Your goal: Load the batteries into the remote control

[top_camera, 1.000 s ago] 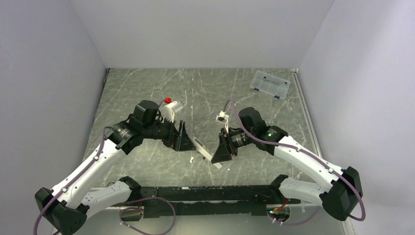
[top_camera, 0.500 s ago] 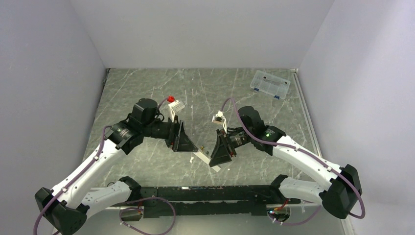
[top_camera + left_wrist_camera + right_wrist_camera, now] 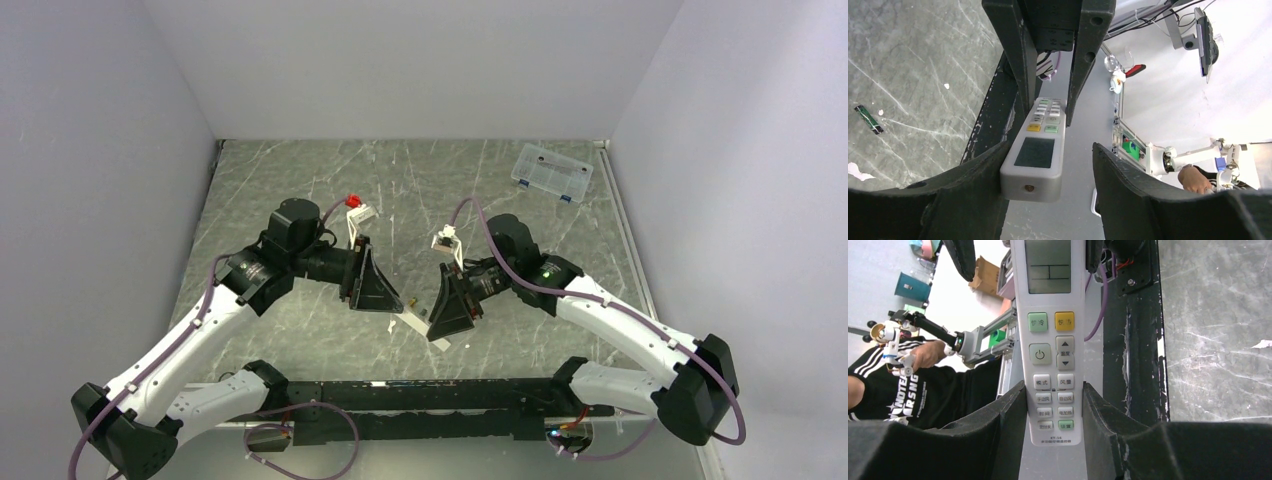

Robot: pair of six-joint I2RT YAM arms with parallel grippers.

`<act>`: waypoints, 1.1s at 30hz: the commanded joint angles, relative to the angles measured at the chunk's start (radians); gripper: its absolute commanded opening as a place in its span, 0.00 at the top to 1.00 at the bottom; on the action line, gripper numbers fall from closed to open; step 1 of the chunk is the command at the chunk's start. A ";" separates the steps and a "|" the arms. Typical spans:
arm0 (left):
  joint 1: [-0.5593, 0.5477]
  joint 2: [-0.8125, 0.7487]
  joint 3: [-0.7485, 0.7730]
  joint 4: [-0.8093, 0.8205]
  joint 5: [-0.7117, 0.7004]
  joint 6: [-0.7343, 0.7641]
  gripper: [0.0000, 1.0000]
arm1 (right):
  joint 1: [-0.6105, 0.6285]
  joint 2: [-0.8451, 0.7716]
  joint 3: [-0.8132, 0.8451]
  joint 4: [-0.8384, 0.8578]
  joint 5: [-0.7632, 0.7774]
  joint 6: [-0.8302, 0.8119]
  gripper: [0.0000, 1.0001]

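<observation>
The white remote control point(image 3: 1050, 315) is clamped by its lower end between my right gripper's point(image 3: 1054, 387) fingers, button face toward the camera, held well above the table. My left gripper point(image 3: 1048, 150) is open around the remote's display end point(image 3: 1034, 160); the remote touches one finger point(image 3: 983, 170), with a gap to the other finger point(image 3: 1128, 175). In the top view the left gripper point(image 3: 393, 303) and right gripper point(image 3: 437, 328) face each other. A dark green battery point(image 3: 868, 119) lies on the table beside them. A small gold spot point(image 3: 411, 300) may be the other battery.
A clear compartment box point(image 3: 552, 172) stands at the back right. A small white sliver point(image 3: 858, 170) lies near the green battery. The black base rail point(image 3: 420, 395) runs along the near edge just under the grippers.
My left gripper has moved up so its fingers now straddle the remote's display end. My right gripper has shifted slightly up with the remote in it.
</observation>
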 commanded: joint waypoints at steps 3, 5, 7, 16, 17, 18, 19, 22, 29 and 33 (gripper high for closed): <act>0.004 -0.007 -0.011 0.062 0.082 -0.014 0.40 | 0.006 -0.016 0.049 0.071 -0.034 0.000 1.00; 0.004 -0.007 -0.012 0.055 0.088 -0.007 0.42 | 0.006 -0.022 0.050 0.071 -0.031 0.002 1.00; 0.004 -0.010 -0.014 0.048 0.086 -0.002 0.43 | 0.006 -0.022 0.056 0.061 -0.031 -0.002 1.00; 0.004 -0.010 -0.021 0.030 0.090 0.003 0.55 | 0.006 -0.032 0.059 0.062 -0.021 0.007 1.00; 0.004 -0.010 -0.021 0.029 0.089 0.004 0.57 | 0.006 -0.033 0.058 0.064 -0.022 0.009 1.00; 0.004 -0.010 -0.021 0.028 0.090 0.003 0.60 | 0.006 -0.033 0.059 0.062 -0.021 0.009 1.00; 0.004 -0.010 -0.021 0.028 0.089 0.003 0.65 | 0.006 -0.032 0.060 0.058 -0.019 0.008 1.00; 0.004 -0.007 -0.020 0.028 0.083 0.000 0.93 | 0.006 -0.032 0.064 0.049 -0.013 0.005 1.00; 0.004 -0.013 -0.035 0.049 0.054 -0.023 1.00 | 0.006 -0.040 0.063 0.023 0.023 -0.005 0.79; 0.004 -0.012 -0.042 0.062 0.036 -0.040 1.00 | 0.006 -0.056 0.066 -0.002 0.060 -0.025 0.57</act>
